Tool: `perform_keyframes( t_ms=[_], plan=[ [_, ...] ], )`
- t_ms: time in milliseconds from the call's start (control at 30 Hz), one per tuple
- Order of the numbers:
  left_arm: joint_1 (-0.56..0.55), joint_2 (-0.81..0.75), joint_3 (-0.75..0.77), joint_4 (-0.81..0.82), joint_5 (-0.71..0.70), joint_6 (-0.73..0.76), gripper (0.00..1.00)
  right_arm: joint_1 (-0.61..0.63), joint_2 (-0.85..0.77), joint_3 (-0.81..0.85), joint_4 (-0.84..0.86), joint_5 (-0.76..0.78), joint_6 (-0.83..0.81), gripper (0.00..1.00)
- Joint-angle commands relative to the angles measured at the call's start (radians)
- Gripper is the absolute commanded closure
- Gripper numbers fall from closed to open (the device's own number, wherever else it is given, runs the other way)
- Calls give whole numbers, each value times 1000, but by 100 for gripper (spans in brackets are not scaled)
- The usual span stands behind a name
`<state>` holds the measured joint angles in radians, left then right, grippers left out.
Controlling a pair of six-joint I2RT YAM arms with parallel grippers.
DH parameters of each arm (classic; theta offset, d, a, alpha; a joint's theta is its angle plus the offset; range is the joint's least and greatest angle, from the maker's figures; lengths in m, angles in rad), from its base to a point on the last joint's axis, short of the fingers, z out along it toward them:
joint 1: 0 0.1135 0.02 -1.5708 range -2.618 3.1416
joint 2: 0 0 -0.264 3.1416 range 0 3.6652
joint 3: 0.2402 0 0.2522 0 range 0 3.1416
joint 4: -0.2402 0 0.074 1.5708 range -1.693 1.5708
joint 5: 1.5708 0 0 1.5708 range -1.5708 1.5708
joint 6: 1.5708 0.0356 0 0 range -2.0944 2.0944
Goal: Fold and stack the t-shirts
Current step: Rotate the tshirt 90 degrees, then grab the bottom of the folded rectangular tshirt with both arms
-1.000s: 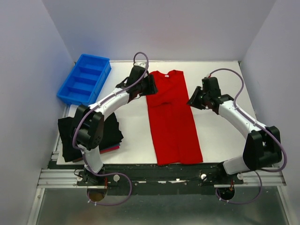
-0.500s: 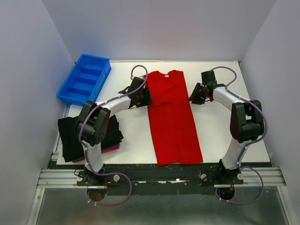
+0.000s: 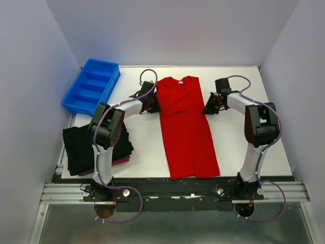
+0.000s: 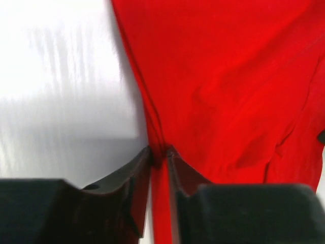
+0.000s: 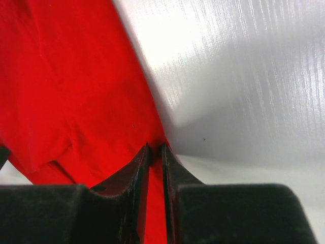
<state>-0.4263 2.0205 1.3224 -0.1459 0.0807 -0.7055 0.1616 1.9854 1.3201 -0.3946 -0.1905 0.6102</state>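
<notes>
The red shirt (image 3: 185,132) lies flat in the middle of the table (image 3: 142,147), long axis from near edge to far edge, collar far, while the left hand (image 3: 155,105) and right hand (image 3: 206,110), level toward the far end, each clench one long side edge.

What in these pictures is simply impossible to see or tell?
Top view: the left arm covers part of the pile of dark shirts, so its count is unclear.
Top view: the left gripper and right gripper hide their own fingertips under their bodies.
Wrist views: the red shirt is cut off by the picture edges and blurred; only part of it shows.
</notes>
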Motion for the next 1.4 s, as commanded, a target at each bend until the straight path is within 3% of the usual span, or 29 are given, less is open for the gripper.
perform_keyframes(
  t_ms=[0,133,433,467,500,567,700,933,1067,1267,1367],
  plan=[
    [15,116,81,22,85,-26,74,-4,44,10,-1,-24,29,80],
    [41,216,188,9,139,-51,100,-5,61,28,7,-20,57,99],
    [86,327,385,-96,130,-34,100,-27,127,143,-32,-23,85,99],
    [86,313,364,-80,128,-37,93,-28,131,154,-44,-20,85,97],
    [86,294,333,-58,128,-45,78,-30,130,157,-49,-20,85,94],
    [86,245,259,-3,128,-55,59,-33,110,153,-49,-17,79,78],
    [86,126,146,38,119,-39,46,-33,5,84,-36,3,46,54],
    [32,-219,-268,135,85,-48,39,1,-402,-348,10,46,25,43],
    [-61,-419,-495,123,21,-46,41,33,-584,-539,-90,65,14,53],
    [-150,-558,-690,98,60,-81,44,232,-807,-711,-211,111,115,53],
    [-189,-617,-747,88,71,-103,45,268,-875,-780,-248,99,181,58]
  ],
)
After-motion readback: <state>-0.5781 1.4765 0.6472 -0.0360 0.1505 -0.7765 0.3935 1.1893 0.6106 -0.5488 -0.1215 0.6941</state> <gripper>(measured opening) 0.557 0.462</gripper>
